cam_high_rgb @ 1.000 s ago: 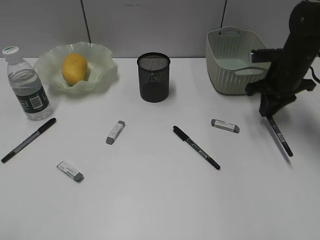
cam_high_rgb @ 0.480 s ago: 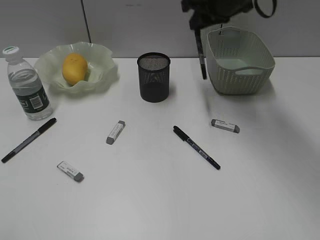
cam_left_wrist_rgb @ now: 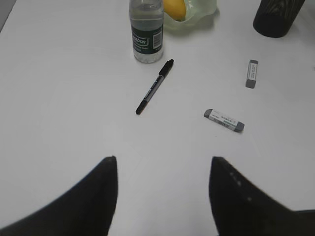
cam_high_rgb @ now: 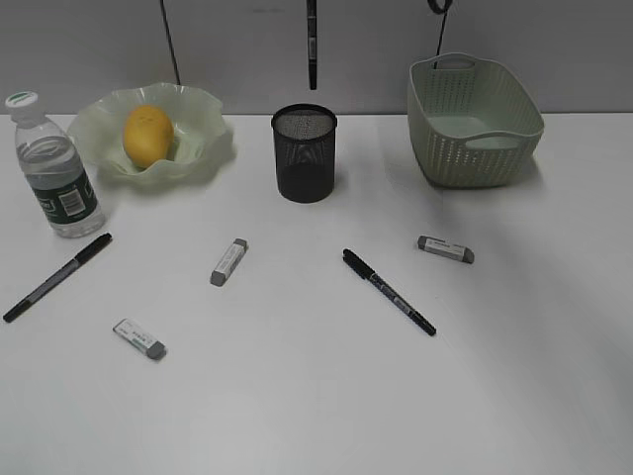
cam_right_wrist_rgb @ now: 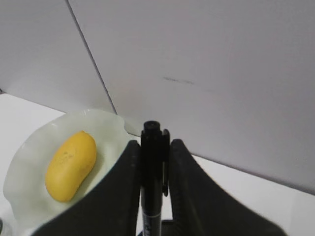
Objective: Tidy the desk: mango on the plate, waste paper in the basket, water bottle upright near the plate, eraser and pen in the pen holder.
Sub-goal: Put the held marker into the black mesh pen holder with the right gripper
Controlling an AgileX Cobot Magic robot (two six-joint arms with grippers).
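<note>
My right gripper point(cam_right_wrist_rgb: 154, 143) is shut on a black pen point(cam_right_wrist_rgb: 153, 177), which hangs upright just above the black mesh pen holder point(cam_high_rgb: 304, 153); only the pen point(cam_high_rgb: 312, 45) shows at the exterior view's top edge. The mango point(cam_high_rgb: 146, 135) lies in the wavy green plate point(cam_high_rgb: 206, 139), and the water bottle point(cam_high_rgb: 51, 168) stands upright to its left. Two more pens point(cam_high_rgb: 56, 277) point(cam_high_rgb: 388, 291) and three erasers point(cam_high_rgb: 228, 261) point(cam_high_rgb: 445, 248) point(cam_high_rgb: 139, 338) lie on the desk. My left gripper point(cam_left_wrist_rgb: 162, 162) is open over bare desk point(cam_left_wrist_rgb: 59, 98). No waste paper is in view.
The green woven basket point(cam_high_rgb: 475, 119) stands at the back right against the grey wall. In the left wrist view the nearest things are a pen point(cam_left_wrist_rgb: 154, 87) and an eraser point(cam_left_wrist_rgb: 224, 120), both ahead of the fingers.
My right gripper carried the pen from low beside the basket up and leftward to above the pen holder; the arm has left the exterior view. Everything on the desk stayed put.
</note>
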